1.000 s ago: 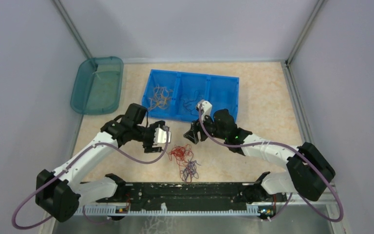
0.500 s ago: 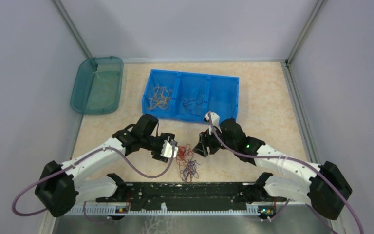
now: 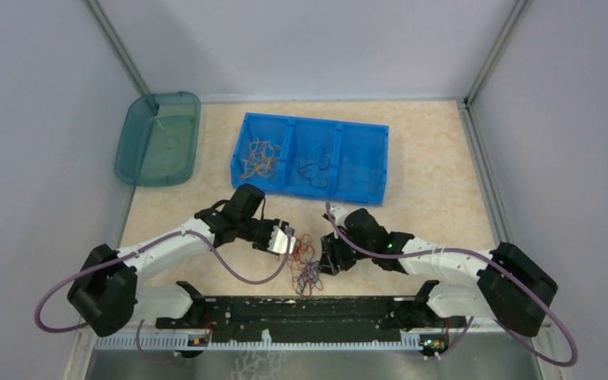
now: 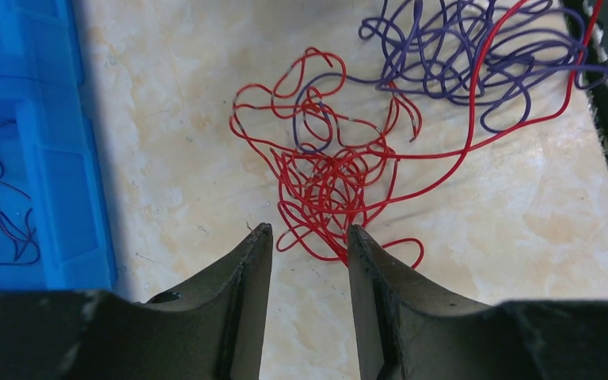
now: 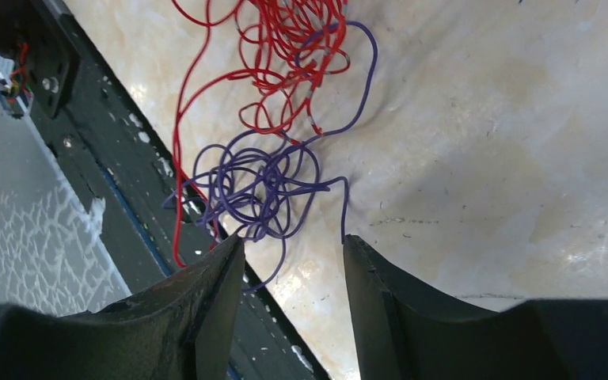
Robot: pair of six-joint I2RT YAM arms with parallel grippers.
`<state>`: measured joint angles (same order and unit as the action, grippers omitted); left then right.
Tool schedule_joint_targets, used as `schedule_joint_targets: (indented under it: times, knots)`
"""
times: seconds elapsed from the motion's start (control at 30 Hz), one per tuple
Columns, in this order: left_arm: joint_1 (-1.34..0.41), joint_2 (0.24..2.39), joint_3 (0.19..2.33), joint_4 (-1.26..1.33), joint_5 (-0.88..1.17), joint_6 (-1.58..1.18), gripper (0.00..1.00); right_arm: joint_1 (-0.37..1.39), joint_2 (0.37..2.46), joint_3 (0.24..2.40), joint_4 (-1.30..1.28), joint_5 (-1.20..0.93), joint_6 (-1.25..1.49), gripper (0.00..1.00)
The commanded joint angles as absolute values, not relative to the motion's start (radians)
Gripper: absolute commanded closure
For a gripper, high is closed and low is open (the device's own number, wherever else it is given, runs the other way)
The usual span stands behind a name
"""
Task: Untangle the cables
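Note:
A tangle of red cables point(image 3: 304, 249) and purple cables point(image 3: 309, 276) lies on the table near the front rail. In the left wrist view the red clump point(image 4: 328, 178) sits just beyond my left gripper point(image 4: 309, 231), which is open, its fingertips at the clump's near edge. In the right wrist view the purple clump point(image 5: 257, 186) lies just ahead of my right gripper point(image 5: 291, 241), which is open, with a purple loop hanging between the fingertips. The left gripper point(image 3: 287, 241) is left of the tangle, the right gripper point(image 3: 326, 257) right of it.
A blue three-compartment bin point(image 3: 362, 166) stands behind, with orange-yellow wires point(image 3: 257, 157) in its left compartment and dark wires point(image 3: 314, 168) in the middle one. A teal tray point(image 3: 157, 138) sits at the back left. The black front rail point(image 3: 301, 309) runs just below the tangle.
Both arms have come down from near the bin to the tangle. The left gripper now sits at the red clump's left, the right at the purple clump's right.

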<state>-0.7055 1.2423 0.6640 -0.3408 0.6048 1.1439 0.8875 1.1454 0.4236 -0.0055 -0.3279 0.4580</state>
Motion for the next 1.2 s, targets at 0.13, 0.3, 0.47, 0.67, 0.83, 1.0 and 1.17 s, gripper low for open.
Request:
schedule_joint_targets:
  times: [0.13, 0.3, 0.47, 0.67, 0.83, 1.0, 1.17]
  knots:
    - [-0.707, 1.249, 0.586, -0.282, 0.533, 1.193, 0.56, 0.897, 1.274, 0.496, 0.092, -0.406, 0.470, 0.51]
    - [-0.707, 1.246, 0.586, -0.295, 0.527, 1.193, 0.57, 0.913, 1.324, 0.525, 0.144, -0.431, 0.492, 0.56]
    - [-0.707, 1.233, 0.581, -0.300, 0.509, 1.202, 0.58, 0.922, 1.349, 0.546, 0.127, -0.400, 0.498, 0.71]
    - [-0.698, 1.208, 0.575, -0.315, 0.459, 1.200, 0.60, 0.922, 1.292, 0.551, 0.084, -0.380, 0.477, 1.00]
    - [-0.656, 1.181, 0.587, -0.370, 0.429, 1.195, 0.65, 0.917, 1.141, 0.595, -0.066, -0.361, 0.392, 1.00]
    - [-0.571, 1.137, 0.572, -0.413, 0.405, 1.226, 0.71, 0.889, 0.980, 0.659, -0.191, -0.366, 0.341, 1.00]
    - [-0.513, 1.063, 0.606, -0.502, 0.449, 1.252, 0.67, 0.879, 0.906, 0.739, -0.238, -0.352, 0.289, 1.00]
